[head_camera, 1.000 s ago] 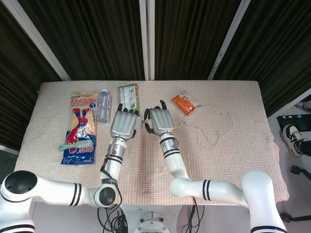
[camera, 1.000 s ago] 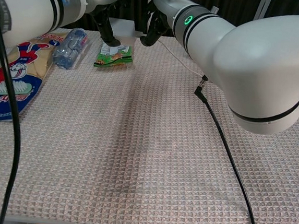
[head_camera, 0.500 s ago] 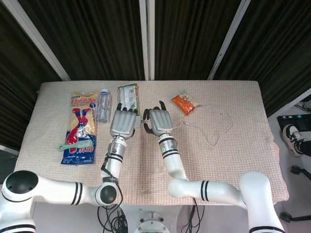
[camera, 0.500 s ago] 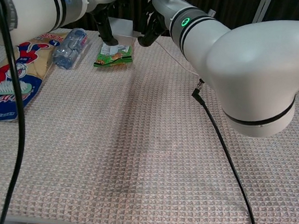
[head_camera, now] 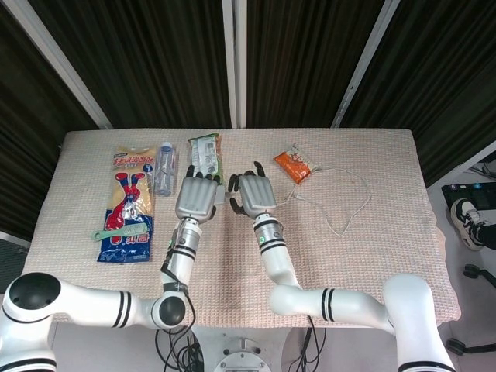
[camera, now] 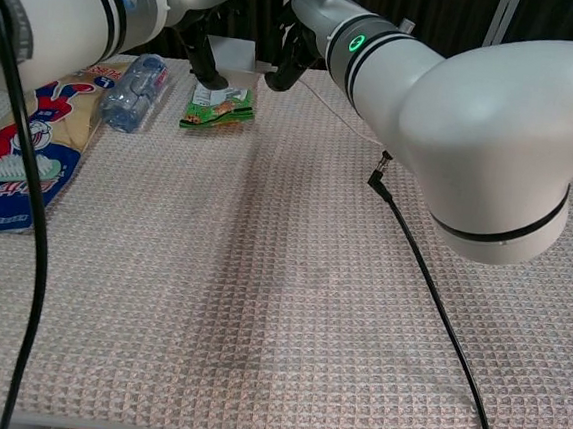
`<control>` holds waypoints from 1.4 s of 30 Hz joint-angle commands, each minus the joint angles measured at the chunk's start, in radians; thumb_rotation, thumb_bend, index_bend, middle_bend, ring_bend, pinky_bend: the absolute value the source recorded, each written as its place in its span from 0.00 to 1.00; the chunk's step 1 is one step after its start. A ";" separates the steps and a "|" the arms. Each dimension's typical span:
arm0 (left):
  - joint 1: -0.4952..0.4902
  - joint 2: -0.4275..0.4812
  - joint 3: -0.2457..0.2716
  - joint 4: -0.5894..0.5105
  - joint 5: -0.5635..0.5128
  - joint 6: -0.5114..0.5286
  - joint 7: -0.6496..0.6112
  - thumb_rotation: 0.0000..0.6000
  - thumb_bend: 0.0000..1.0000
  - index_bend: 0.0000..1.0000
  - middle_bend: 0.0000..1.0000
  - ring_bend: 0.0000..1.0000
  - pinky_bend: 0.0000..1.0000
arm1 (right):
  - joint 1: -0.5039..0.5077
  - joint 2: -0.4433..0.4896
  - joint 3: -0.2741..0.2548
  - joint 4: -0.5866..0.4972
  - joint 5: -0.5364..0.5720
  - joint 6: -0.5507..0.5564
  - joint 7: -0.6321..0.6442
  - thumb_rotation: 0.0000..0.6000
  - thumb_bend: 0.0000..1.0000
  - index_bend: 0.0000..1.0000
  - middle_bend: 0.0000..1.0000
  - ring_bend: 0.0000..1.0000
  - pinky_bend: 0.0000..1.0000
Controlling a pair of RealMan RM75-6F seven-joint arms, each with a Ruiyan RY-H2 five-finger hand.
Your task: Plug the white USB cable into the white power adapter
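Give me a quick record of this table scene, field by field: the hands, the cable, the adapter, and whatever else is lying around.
left hand: over table centre, beside the right hand
right hand: close to left, fingers toward a white object between them
white power adapter: small white piece between the hands, mostly hidden
white USB cable: loops right of the right hand
orange packet: by the cable
green packet: behind left hand
bottle: left of green packet
grips: cannot tell

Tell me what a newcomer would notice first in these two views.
The eye lands on the left hand and right hand, side by side at the table's middle, backs up, with something white just showing between them. To their right the white USB cable loops across the cloth below an orange packet. On the left lie a water bottle and a red-and-blue package.
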 commanded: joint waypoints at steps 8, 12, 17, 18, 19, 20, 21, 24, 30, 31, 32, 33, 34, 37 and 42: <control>0.063 0.050 0.038 -0.035 0.045 -0.060 -0.103 0.98 0.33 0.45 0.45 0.28 0.15 | -0.079 0.124 -0.059 -0.133 -0.035 0.037 -0.034 1.00 0.03 0.10 0.28 0.13 0.00; 0.109 0.072 0.072 -0.027 0.054 -0.134 -0.188 0.99 0.33 0.45 0.43 0.27 0.15 | -0.141 0.222 -0.097 -0.228 -0.072 0.050 -0.025 1.00 0.02 0.09 0.27 0.13 0.00; 0.155 0.056 0.122 0.068 0.049 -0.232 -0.282 0.99 0.32 0.38 0.37 0.21 0.14 | -0.230 0.356 -0.151 -0.327 -0.135 0.063 0.016 1.00 0.02 0.08 0.27 0.13 0.00; 0.160 0.053 0.129 0.085 0.048 -0.249 -0.293 1.00 0.31 0.35 0.35 0.19 0.14 | -0.245 0.377 -0.159 -0.340 -0.146 0.063 0.028 1.00 0.02 0.08 0.27 0.13 0.00; 0.164 0.049 0.135 0.102 0.050 -0.262 -0.304 1.00 0.30 0.32 0.34 0.17 0.13 | -0.259 0.395 -0.169 -0.351 -0.158 0.062 0.040 1.00 0.02 0.08 0.27 0.13 0.00; 0.169 0.042 0.144 0.124 0.054 -0.271 -0.313 1.00 0.30 0.28 0.32 0.15 0.12 | -0.278 0.419 -0.182 -0.365 -0.174 0.059 0.056 1.00 0.02 0.08 0.26 0.13 0.00; 0.172 0.038 0.150 0.137 0.061 -0.276 -0.319 1.00 0.29 0.26 0.30 0.13 0.11 | -0.291 0.436 -0.191 -0.374 -0.186 0.058 0.070 1.00 0.03 0.08 0.26 0.13 0.00; 0.188 0.040 0.166 0.154 0.096 -0.286 -0.344 1.00 0.27 0.21 0.25 0.08 0.09 | -0.336 0.485 -0.216 -0.397 -0.232 0.057 0.126 1.00 0.03 0.08 0.26 0.13 0.00; 0.271 0.156 0.198 0.081 0.247 -0.209 -0.428 1.00 0.25 0.15 0.20 0.05 0.07 | -0.440 0.593 -0.260 -0.433 -0.345 0.088 0.251 1.00 0.03 0.08 0.26 0.13 0.00; 0.294 0.184 0.204 0.066 0.281 -0.184 -0.454 1.00 0.25 0.15 0.20 0.05 0.07 | -0.459 0.612 -0.268 -0.440 -0.368 0.100 0.272 1.00 0.03 0.08 0.26 0.13 0.00; 0.330 0.225 0.215 0.049 0.328 -0.152 -0.494 1.00 0.25 0.15 0.20 0.05 0.06 | -0.487 0.638 -0.280 -0.450 -0.403 0.120 0.301 1.00 0.03 0.09 0.26 0.13 0.00; 0.358 0.258 0.225 0.042 0.366 -0.129 -0.527 1.00 0.24 0.15 0.20 0.05 0.06 | -0.509 0.660 -0.291 -0.457 -0.432 0.132 0.325 1.00 0.04 0.09 0.26 0.13 0.00; 0.387 0.291 0.240 0.039 0.412 -0.110 -0.566 1.00 0.24 0.15 0.20 0.05 0.06 | -0.531 0.683 -0.303 -0.464 -0.463 0.143 0.352 1.00 0.05 0.10 0.26 0.13 0.00; 0.492 0.391 0.295 0.052 0.550 -0.039 -0.705 1.00 0.24 0.17 0.20 0.05 0.05 | -0.606 0.763 -0.353 -0.474 -0.595 0.177 0.472 1.00 0.15 0.12 0.24 0.13 0.00; 0.656 0.517 0.394 0.080 0.728 0.058 -0.921 1.00 0.24 0.18 0.21 0.05 0.01 | -0.739 0.828 -0.421 -0.439 -0.756 0.306 0.619 1.00 0.22 0.12 0.23 0.10 0.00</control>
